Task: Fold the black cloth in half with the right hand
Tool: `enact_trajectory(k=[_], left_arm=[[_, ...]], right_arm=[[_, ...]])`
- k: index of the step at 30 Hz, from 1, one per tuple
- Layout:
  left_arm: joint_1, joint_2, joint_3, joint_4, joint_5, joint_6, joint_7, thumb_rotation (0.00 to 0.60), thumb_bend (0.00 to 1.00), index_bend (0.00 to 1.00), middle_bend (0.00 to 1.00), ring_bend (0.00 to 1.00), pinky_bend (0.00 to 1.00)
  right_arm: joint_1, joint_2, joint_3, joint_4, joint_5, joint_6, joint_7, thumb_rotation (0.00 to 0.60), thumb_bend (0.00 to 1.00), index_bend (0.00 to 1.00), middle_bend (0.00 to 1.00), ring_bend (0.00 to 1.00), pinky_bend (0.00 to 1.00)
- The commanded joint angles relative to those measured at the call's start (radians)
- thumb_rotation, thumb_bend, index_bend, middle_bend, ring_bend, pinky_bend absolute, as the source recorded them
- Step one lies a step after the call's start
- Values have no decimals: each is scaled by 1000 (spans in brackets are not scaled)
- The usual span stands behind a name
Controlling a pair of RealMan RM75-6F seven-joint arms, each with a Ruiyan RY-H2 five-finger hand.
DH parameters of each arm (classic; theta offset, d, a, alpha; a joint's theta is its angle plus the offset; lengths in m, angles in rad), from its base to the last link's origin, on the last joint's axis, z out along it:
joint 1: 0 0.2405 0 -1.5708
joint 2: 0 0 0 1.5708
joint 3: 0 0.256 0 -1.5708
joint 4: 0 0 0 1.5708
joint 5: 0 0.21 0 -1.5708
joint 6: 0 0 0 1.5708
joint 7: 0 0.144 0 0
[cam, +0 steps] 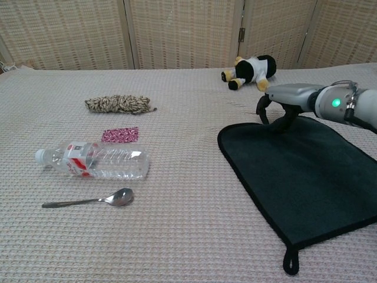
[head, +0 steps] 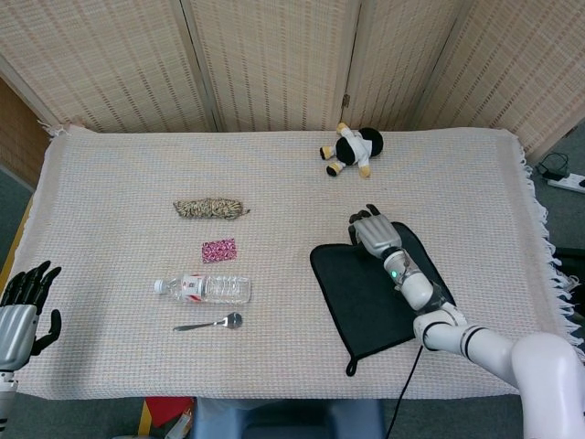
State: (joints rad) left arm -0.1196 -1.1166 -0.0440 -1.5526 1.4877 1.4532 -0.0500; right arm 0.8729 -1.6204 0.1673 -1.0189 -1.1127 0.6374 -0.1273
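The black cloth (head: pixel 366 302) (cam: pixel 300 171) lies flat on the right side of the table, with a hanging loop (cam: pixel 290 260) at its near corner. My right hand (head: pixel 373 233) (cam: pixel 280 106) is at the cloth's far edge, palm down. Its fingers are curled in and pinch that edge, which stays low on the table. My left hand (head: pixel 23 311) hangs off the table's near left corner, holding nothing, with its fingers apart; the chest view does not show it.
A black-and-white plush toy (head: pixel 352 148) (cam: pixel 250 69) lies just beyond the right hand. On the left half are a rope bundle (head: pixel 210 208), a pink patch (head: pixel 218 250), a lying water bottle (head: pixel 206 288) and a spoon (head: pixel 210 323).
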Motion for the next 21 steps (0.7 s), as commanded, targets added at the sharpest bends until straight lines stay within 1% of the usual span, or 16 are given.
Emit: enact_trajectory(k=[1, 5, 10, 16, 21], left_arm=[[0, 0, 1, -1, 2, 1, 1, 600, 712, 0, 36, 0, 0], [0, -1, 3, -5, 7, 2, 6, 600, 712, 0, 36, 0, 0], [-1, -4, 7, -10, 17, 2, 13, 600, 712, 0, 36, 0, 0], [-1, -4, 10, -13, 23, 5, 15, 600, 712, 0, 36, 0, 0], [-1, -3, 10, -15, 25, 5, 14, 600, 713, 0, 36, 0, 0]], right_arm=[[-75, 88, -64, -134, -87, 100, -13, 600, 464, 697, 258, 153, 0], [-134, 142, -126, -224, -148, 167, -39, 600, 463, 702, 267, 156, 0], [-186, 171, -189, -274, -215, 232, -93, 600, 463, 703, 268, 158, 0], [-232, 205, -235, -334, -261, 271, -109, 600, 463, 703, 268, 158, 0], [-258, 226, -256, -367, -287, 290, -115, 600, 463, 703, 269, 161, 0]])
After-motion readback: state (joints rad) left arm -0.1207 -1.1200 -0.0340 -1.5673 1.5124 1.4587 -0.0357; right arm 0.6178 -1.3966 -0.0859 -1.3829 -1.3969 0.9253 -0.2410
